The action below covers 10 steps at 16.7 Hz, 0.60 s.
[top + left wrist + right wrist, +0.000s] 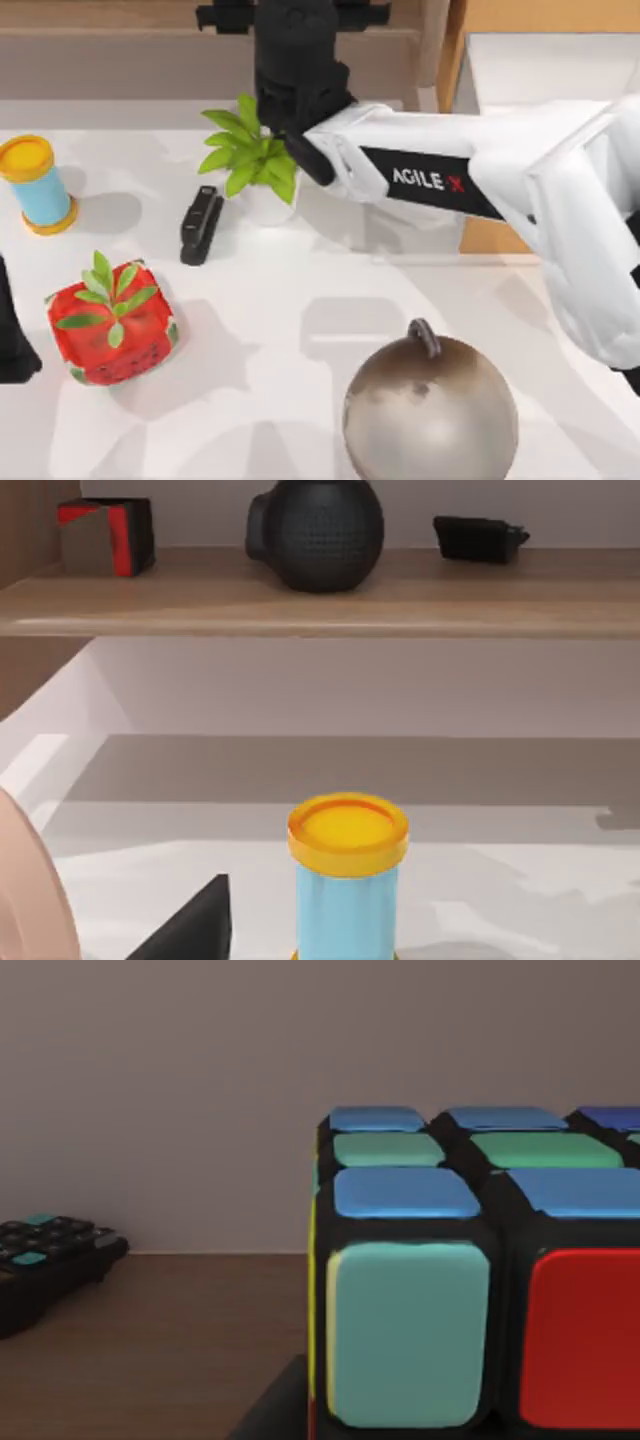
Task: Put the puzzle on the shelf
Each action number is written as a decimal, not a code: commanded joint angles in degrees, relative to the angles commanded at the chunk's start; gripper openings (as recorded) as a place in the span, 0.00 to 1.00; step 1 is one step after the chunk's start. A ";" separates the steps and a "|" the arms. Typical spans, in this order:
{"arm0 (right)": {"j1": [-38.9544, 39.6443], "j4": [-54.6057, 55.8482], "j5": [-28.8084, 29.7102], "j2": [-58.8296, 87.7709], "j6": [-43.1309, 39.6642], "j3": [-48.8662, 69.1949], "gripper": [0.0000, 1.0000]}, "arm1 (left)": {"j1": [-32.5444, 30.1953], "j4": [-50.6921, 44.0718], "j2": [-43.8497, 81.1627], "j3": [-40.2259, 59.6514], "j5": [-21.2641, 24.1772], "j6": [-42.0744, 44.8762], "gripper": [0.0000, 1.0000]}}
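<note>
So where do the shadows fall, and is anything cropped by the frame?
Top view: soft shadows on the table beside the strawberry cube and metal ball, which the bottom edge crops. Right wrist view: the puzzle runs off the frame above the shelf.

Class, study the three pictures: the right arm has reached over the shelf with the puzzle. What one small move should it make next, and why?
Probably open the fingers and let go. In the right wrist view the puzzle sits low over the wooden shelf, beside a remote, seemingly at board level. From above, the right gripper is over the shelf. The left gripper idles at the table's left edge.
</note>
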 joint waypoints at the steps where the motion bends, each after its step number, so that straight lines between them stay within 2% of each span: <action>1: -0.01 -0.05 0.00 0.03 0.01 0.05 0.00 | 0.00 0.00 0.00 0.00 0.00 0.00 1.00; 4: -0.01 -0.05 0.00 0.03 0.01 0.05 0.00 | 0.00 0.00 0.00 0.00 0.00 0.00 1.00; 10: -0.01 -0.05 0.00 0.03 0.01 0.05 0.45 | 0.00 0.00 0.00 0.00 0.00 0.00 1.00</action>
